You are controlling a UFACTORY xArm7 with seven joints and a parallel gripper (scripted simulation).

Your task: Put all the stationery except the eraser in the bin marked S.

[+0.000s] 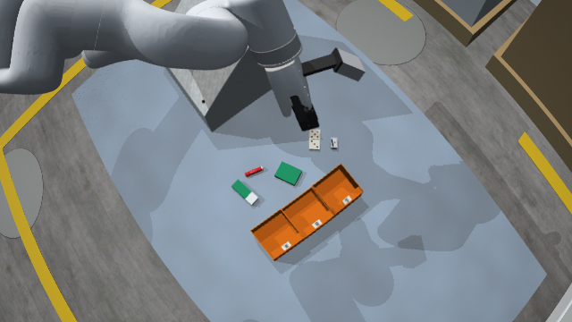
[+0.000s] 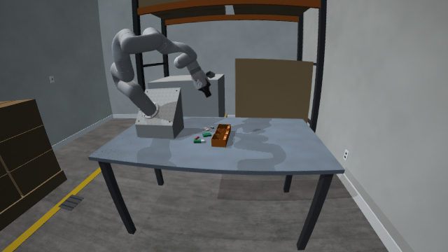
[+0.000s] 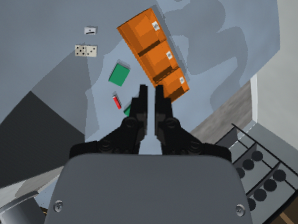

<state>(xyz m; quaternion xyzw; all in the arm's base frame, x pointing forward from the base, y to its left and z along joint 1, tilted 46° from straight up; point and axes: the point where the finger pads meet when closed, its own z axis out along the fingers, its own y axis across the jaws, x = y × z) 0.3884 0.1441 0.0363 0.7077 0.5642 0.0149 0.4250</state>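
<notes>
My gripper [image 1: 308, 122] [image 2: 208, 94] [image 3: 151, 96] is slightly open and empty, high above the table's back part, over the domino. An orange bin with three compartments [image 1: 308, 207] [image 2: 221, 134] [image 3: 153, 52] stands on the table; its labels are too small to read. A red pen [image 1: 254, 171] [image 2: 197, 137] [image 3: 117, 102], a green notebook [image 1: 288, 173] [image 2: 206, 134] [image 3: 120, 74] and a green and white eraser [image 1: 245, 192] [image 2: 199, 141] lie to the bin's left. In the wrist view my finger hides most of the eraser.
A white domino [image 1: 315, 139] [image 3: 85, 50] and a small grey and white piece [image 1: 333, 142] [image 3: 91, 30] lie behind the bin. The arm's grey base block [image 1: 214, 89] [image 2: 159, 113] stands at the table's back left. The bin's compartments hold nothing.
</notes>
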